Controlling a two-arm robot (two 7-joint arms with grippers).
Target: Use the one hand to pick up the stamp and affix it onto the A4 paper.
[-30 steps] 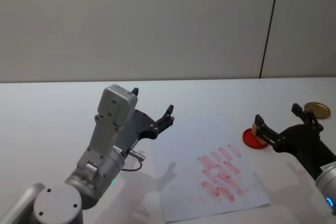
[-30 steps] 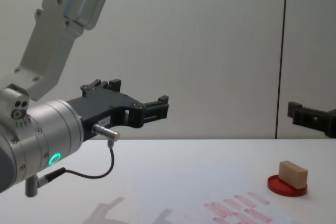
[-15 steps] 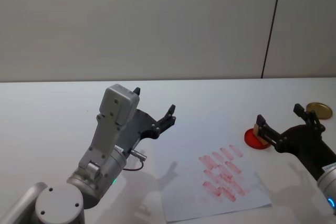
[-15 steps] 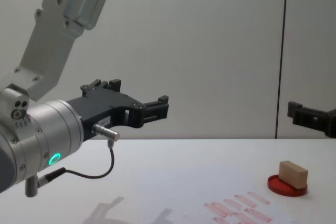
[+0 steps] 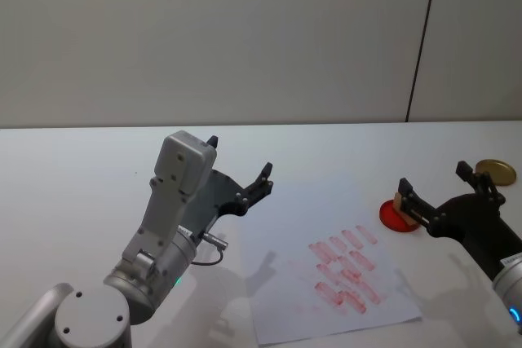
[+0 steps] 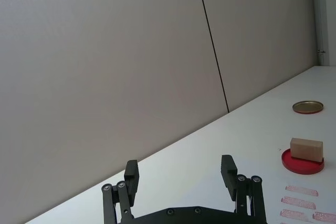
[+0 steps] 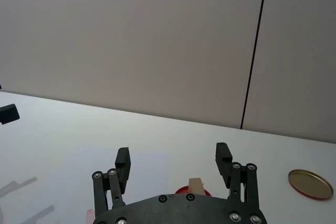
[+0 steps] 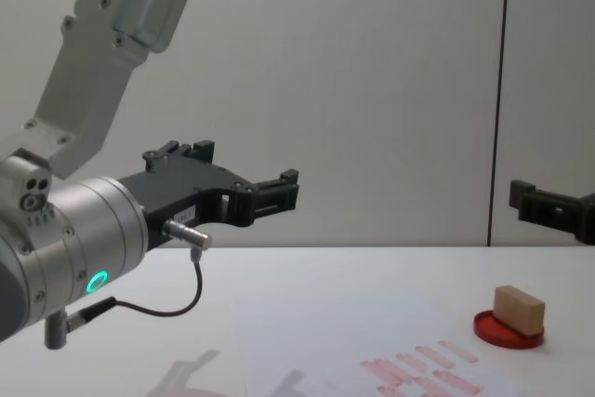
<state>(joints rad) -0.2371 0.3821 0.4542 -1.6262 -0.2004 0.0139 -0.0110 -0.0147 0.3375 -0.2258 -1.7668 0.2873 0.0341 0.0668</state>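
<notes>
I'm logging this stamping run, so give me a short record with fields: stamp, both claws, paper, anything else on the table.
stamp: tan block resting on the red ink pad, ungripped
A4 paper: flat on the table, bearing rows of red prints
right claw: open, raised near the stamp, higher than it, not touching
left claw: open, raised left of the paper, idle
other: gold round lid right of the pad

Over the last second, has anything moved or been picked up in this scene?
Nothing has visibly changed. The right tool hangs open, raised and apart from the stamp, which rests untouched on the red ink pad. The left tool is raised and open, and the A4 paper lies flat as before.
</notes>
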